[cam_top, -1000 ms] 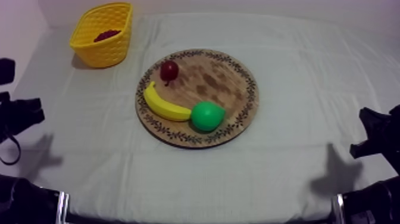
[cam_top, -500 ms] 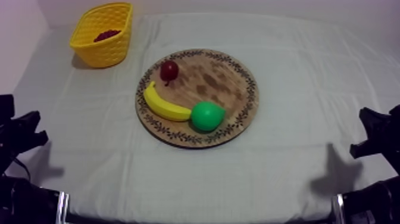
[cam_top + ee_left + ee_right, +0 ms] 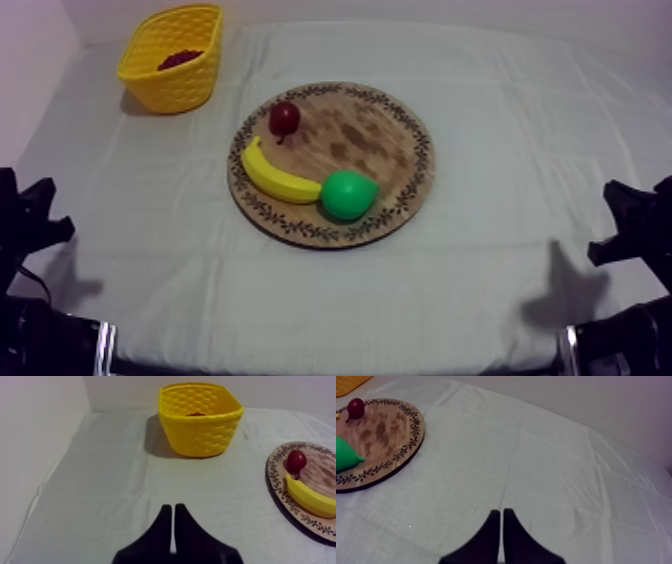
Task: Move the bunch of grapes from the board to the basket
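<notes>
The bunch of grapes (image 3: 178,59) lies dark red inside the yellow basket (image 3: 176,88) at the table's far left; over the basket's (image 3: 200,432) rim a bit of the grapes (image 3: 196,414) shows. The round wooden board (image 3: 372,132) in the middle carries a banana (image 3: 275,176), a green pear (image 3: 347,194) and a small red fruit (image 3: 284,118). My left gripper (image 3: 38,218) sits low at the left edge; its fingers lie together as a wedge (image 3: 173,508), shut on nothing, over bare cloth. My right gripper (image 3: 622,226) rests low at the right, likewise shut (image 3: 501,511).
From the left wrist, the board (image 3: 320,471) with the small red fruit (image 3: 296,461) and banana (image 3: 310,496) lies beside the basket. From the right wrist, the board (image 3: 383,431), pear (image 3: 343,456) and small red fruit (image 3: 356,407) lie beyond open cloth.
My left arm has barely moved at the table's lower left edge. The right arm and the fruit have not moved.
</notes>
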Controlling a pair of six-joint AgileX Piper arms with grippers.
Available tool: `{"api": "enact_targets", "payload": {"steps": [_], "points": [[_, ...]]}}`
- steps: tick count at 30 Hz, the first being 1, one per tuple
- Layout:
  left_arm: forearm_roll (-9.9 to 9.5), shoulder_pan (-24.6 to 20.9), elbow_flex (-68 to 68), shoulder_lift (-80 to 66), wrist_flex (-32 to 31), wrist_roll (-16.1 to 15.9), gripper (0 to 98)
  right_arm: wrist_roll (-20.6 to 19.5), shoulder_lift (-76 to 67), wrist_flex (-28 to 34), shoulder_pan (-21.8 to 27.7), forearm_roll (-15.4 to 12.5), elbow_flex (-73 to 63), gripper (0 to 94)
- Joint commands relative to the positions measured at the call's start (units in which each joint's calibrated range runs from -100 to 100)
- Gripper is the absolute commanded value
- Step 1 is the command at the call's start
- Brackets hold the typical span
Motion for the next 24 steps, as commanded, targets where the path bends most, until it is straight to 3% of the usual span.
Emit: {"api": "enact_targets", "payload": {"steps": [1, 4, 7, 24], "points": [[-0.48, -0.04, 0.22, 0.02, -0.86, 5.23, 0.1, 0.02, 0.0, 0.01, 0.02, 0.0, -0.01, 0.5], [-0.9, -0.07, 0.45, 0.01, -1.48, 8.94, 0.1, 0.0, 0.0, 0.01, 0.02, 0.0, -0.01, 0.5], [-1.04, -0.05, 0.53, 0.0, -1.69, 10.32, 0.1, 0.01, 0.0, 0.01, 0.02, 0.0, -0.01, 0.5], [-1.17, 1.14, 0.57, 0.0, -1.8, 10.76, 0.1, 0.0, 0.0, 0.01, 0.02, 0.0, -0.01, 0.5]]}}
